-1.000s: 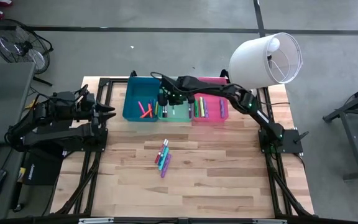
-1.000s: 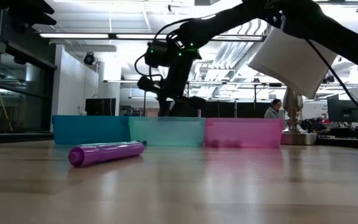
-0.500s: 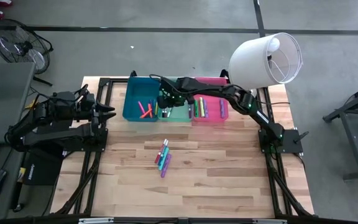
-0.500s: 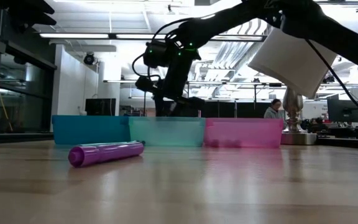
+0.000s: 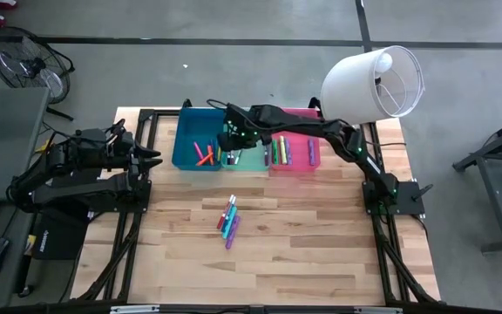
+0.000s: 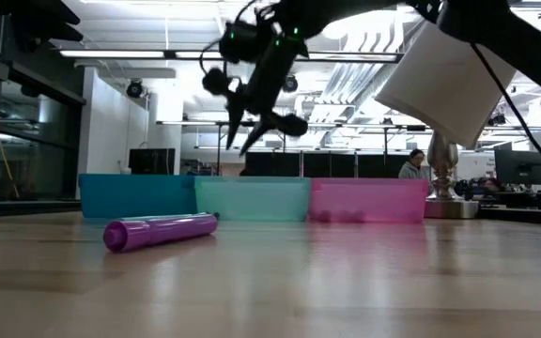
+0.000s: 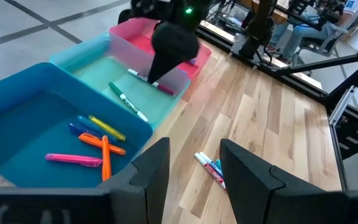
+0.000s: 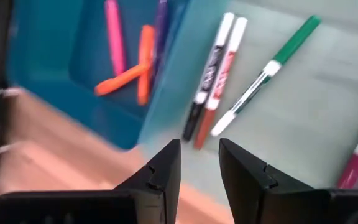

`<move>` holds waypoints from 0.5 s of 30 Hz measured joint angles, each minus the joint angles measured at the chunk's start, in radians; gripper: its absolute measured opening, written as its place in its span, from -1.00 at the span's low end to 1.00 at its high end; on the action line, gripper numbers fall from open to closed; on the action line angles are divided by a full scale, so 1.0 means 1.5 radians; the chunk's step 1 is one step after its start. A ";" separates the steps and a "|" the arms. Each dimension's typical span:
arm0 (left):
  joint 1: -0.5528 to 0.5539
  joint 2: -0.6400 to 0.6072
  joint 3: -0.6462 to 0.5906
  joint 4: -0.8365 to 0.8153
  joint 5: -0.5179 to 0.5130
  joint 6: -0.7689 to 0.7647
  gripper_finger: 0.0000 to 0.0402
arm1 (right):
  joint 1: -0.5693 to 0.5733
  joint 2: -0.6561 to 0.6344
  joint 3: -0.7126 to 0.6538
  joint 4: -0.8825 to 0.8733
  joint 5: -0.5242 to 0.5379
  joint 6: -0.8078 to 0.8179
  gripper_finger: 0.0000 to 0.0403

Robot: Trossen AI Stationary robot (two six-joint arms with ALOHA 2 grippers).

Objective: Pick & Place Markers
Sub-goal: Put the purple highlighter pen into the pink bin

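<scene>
Three bins sit touching in a row at the far edge of the worktop (image 5: pixel 321 253). The middle bin (image 5: pixel 249 160) is the landmark: one bin (image 5: pixel 186 139) on its left, another (image 5: pixel 296 162) on its right, each holding markers. A cluster of markers (image 5: pixel 228 221) lies on the worktop in front of the middle bin, well apart from it.

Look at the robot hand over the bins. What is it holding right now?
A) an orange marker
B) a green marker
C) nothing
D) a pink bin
C: the right end effector hangs above the mint green bin with its fingers apart and nothing between them; the green marker lies in the bin.
</scene>
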 joint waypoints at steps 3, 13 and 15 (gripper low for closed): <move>0.000 0.000 0.000 0.001 0.001 0.008 -0.30 | 0.023 -0.020 0.000 -0.005 -0.005 0.014 -0.51; 0.000 0.000 0.000 0.001 0.027 0.050 -0.30 | 0.149 -0.026 -0.008 -0.016 -0.022 0.150 -0.51; 0.000 0.000 0.000 0.001 0.033 0.061 -0.30 | 0.178 -0.026 -0.009 -0.027 -0.015 0.188 -0.51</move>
